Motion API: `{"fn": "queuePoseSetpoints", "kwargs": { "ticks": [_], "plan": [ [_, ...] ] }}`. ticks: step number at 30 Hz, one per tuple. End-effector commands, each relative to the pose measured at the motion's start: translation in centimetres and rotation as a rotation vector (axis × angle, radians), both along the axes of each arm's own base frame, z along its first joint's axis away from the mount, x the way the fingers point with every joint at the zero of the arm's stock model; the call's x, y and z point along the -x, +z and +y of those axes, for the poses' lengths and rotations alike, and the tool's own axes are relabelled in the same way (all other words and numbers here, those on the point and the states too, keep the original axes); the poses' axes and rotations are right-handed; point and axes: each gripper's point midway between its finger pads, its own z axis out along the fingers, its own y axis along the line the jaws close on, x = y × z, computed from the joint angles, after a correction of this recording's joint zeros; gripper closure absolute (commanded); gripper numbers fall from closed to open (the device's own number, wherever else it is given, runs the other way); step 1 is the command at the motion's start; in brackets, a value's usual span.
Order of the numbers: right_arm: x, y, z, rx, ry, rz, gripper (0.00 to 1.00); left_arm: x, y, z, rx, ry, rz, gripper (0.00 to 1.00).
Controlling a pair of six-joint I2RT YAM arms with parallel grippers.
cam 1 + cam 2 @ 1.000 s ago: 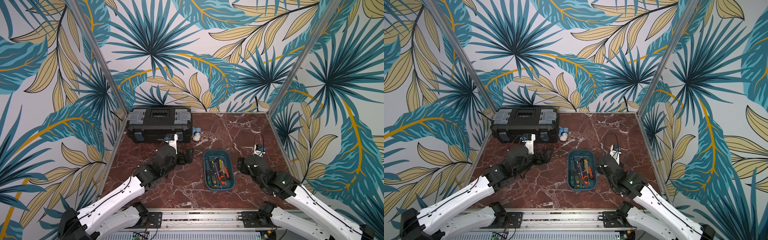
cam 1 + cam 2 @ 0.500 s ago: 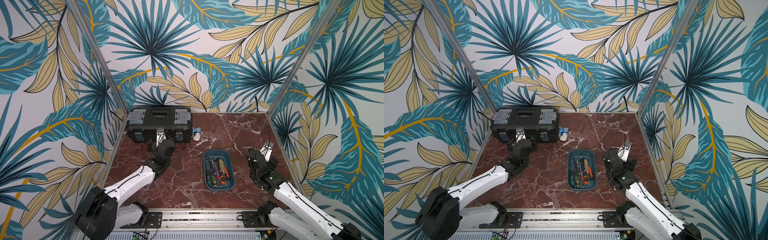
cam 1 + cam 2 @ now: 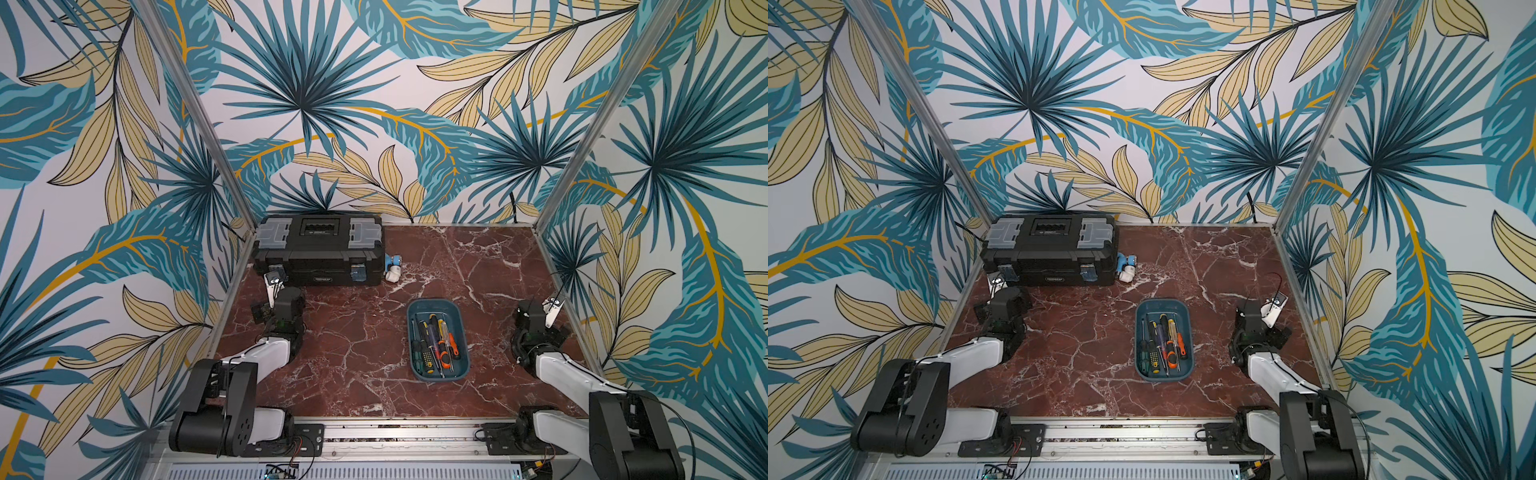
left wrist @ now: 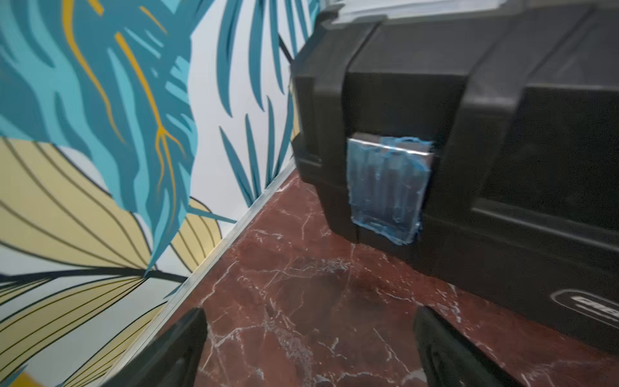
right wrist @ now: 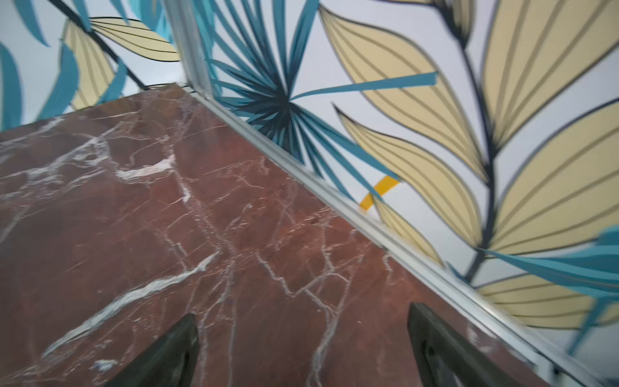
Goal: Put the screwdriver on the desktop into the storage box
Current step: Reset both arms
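Pulls back from shallow teal plastic storage box (image 3: 440, 376), left fingers (image 4: 181, 351) and right fingers (image 5: 167, 355) wide, empty; leaves colourful-handled screwdrivers (image 3: 436, 338) inside, none on red-brown marble worktop (image 3: 353, 332): seems finished.

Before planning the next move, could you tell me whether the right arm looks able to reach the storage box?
Probably yes: the right gripper is open and empty, and only bare desktop separates it from the storage box.
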Motion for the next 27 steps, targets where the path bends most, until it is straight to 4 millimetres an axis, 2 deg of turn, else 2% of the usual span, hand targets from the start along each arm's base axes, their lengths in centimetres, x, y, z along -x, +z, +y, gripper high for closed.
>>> {"fn": "queuePoseSetpoints", "kwargs": {
  "ticks": [1, 2, 5, 7, 9, 10, 11, 13, 27],
  "plan": [
    [-4.6, 2.7, 3.5, 0.005, 0.291, -0.228, 0.01, -1.8, 1.3, -1.7, 0.045, -0.131, -0.076, 0.0],
    [-5.1, 2.5, 4.6, -0.014, 0.363, -0.198, 0.01, -1.8, 1.4, -1.8, 0.068, -0.131, -0.115, 0.0],
    [-6.1, 2.2, 6.2, -0.006, 0.462, -0.181, 0.0, -2.0, 0.8, -2.4, 0.059, -0.172, -0.166, 0.0],
    [-7.4, 1.0, 8.1, 0.008, 0.571, -0.139, 0.0, -3.2, 0.3, -4.4, 0.062, -0.304, -0.101, 0.0],
    [-8.8, 0.6, 9.5, 0.018, 0.653, -0.096, 0.0, -3.9, -0.8, -6.2, 0.036, -0.401, -0.099, 0.0],
    [-8.9, 0.0, 9.3, -0.017, 0.627, -0.035, 0.01, -3.7, -0.6, -6.3, 0.004, -0.391, -0.151, 0.0],
    [-9.0, 0.5, 9.5, 0.027, 0.639, -0.078, 0.0, -3.5, -0.5, -5.9, -0.003, -0.368, -0.174, 0.0],
    [-8.7, 0.5, 9.3, 0.013, 0.626, -0.068, 0.0, -3.5, -1.1, -5.8, 0.025, -0.361, -0.101, 0.0],
    [-9.0, 0.4, 9.6, 0.021, 0.637, -0.058, 0.01, -3.8, -1.0, -6.2, 0.008, -0.374, -0.088, 0.0]
  ]
}}
